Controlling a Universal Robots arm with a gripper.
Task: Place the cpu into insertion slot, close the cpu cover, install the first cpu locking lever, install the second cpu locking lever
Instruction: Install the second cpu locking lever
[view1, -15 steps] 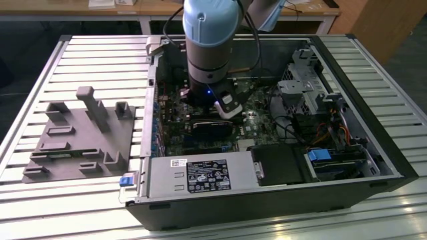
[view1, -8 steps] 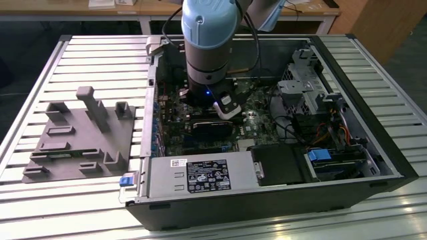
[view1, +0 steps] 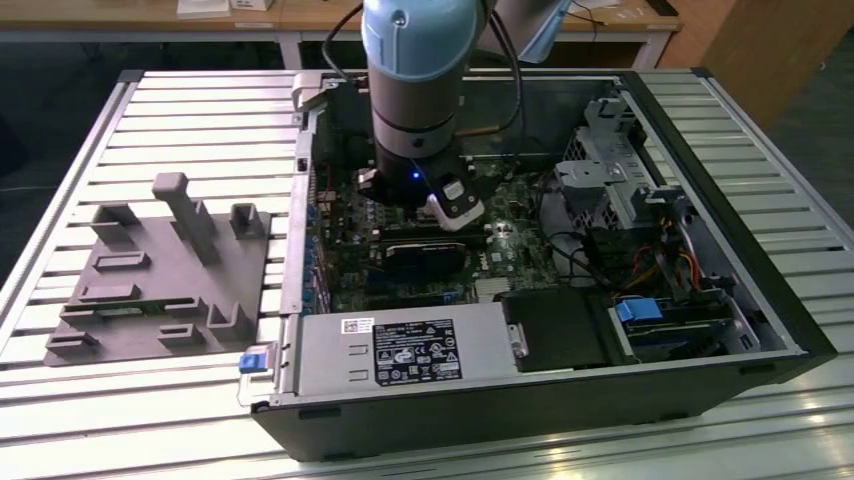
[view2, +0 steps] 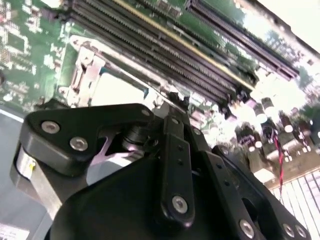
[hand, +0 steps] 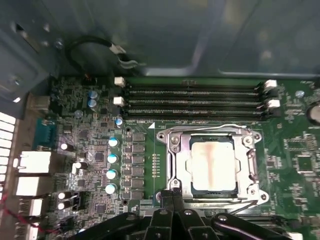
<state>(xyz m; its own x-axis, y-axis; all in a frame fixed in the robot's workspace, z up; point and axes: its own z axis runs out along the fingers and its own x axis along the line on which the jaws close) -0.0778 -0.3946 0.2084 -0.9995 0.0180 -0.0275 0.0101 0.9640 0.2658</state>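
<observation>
On a slatted metal table (view1: 160, 120) sits an open computer case (view1: 747, 300). The first wrist view shows the cpu (hand: 212, 167) lying flat under the closed cpu cover (hand: 175, 165); the exterior view hides it behind the arm. The gripper (hand: 172, 200) is pressed together, with nothing in it.

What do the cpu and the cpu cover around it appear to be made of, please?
The cpu looks like dull, matte silver-grey metal: its flat top spreads light softly, with a faint brownish streak. The cpu cover seems to be thin stamped steel, brighter and shinier, with glinting edges and pressed holes.
</observation>
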